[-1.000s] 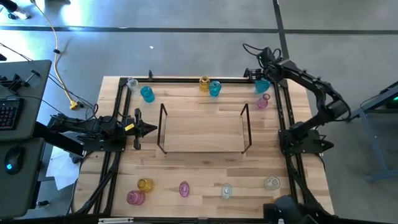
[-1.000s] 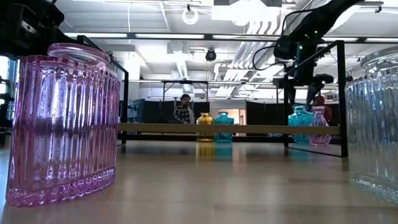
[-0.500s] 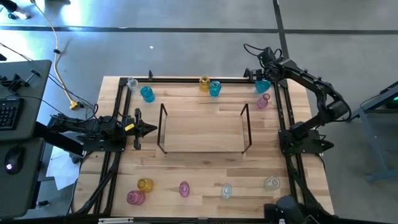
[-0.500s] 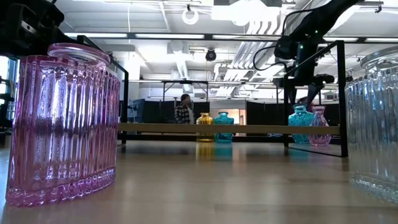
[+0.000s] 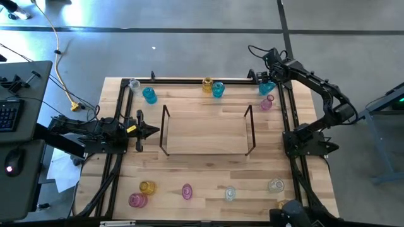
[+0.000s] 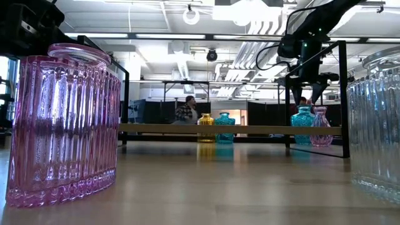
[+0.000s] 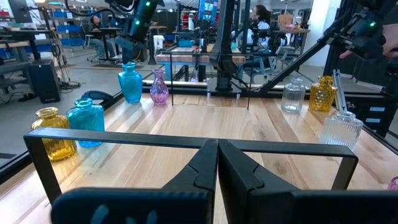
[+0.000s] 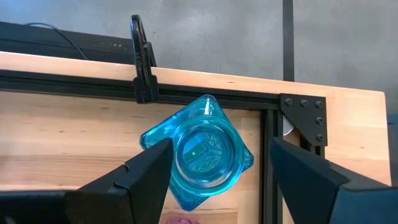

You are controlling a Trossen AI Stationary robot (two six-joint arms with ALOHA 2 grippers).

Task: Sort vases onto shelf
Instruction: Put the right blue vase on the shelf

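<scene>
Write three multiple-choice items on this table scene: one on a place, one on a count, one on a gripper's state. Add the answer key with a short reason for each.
1. Where is the right gripper?
A. over the shelf
B. above the blue vase at the far right corner
C. by the near row of vases

2. How many vases stand on the shelf?
A. none
B. two
C. four

3. How is the left gripper?
A. open wide
B. shut on a vase
C. shut, holding nothing

Key: B, its fingers flank the blue vase from above in the right wrist view; A, the board is bare in the high view; C, its fingers meet with nothing between them.
</scene>
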